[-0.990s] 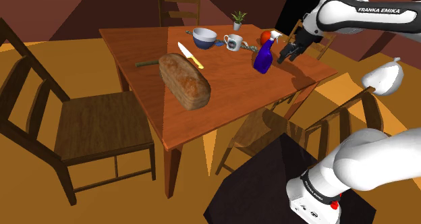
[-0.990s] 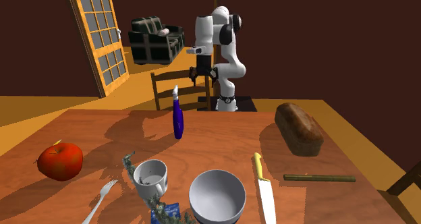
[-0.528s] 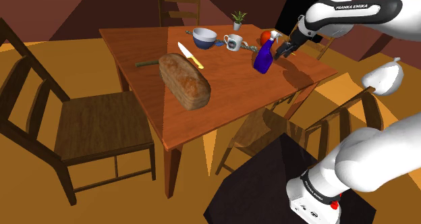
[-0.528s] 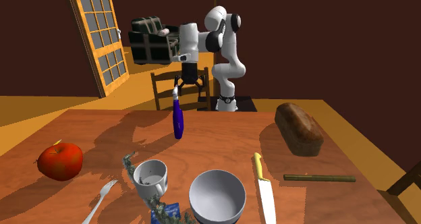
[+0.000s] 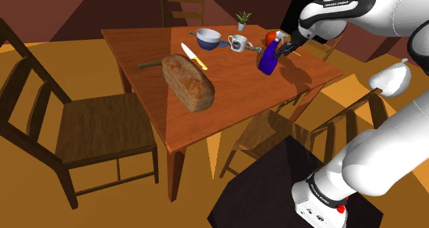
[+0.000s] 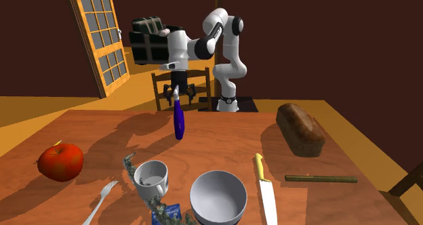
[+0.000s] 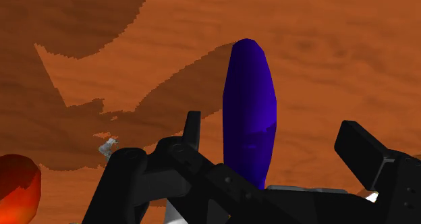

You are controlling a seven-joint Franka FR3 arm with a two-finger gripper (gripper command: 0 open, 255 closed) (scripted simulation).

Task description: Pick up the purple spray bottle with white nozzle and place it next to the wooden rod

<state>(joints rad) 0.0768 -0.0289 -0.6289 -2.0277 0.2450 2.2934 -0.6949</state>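
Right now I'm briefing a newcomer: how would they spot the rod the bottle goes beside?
On the wooden table, find the big brown bread loaf. The rod lies flat off one end of it, near the yellow-handled knife. It alone is a thin, straight, olive-brown stick.

shoulder behind stand (image 5: 269, 187); second exterior opposite, across table (image 6: 224, 137)

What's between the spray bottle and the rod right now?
In the shoulder view, the knife and one end of the bread loaf sit between the spray bottle and the rod.
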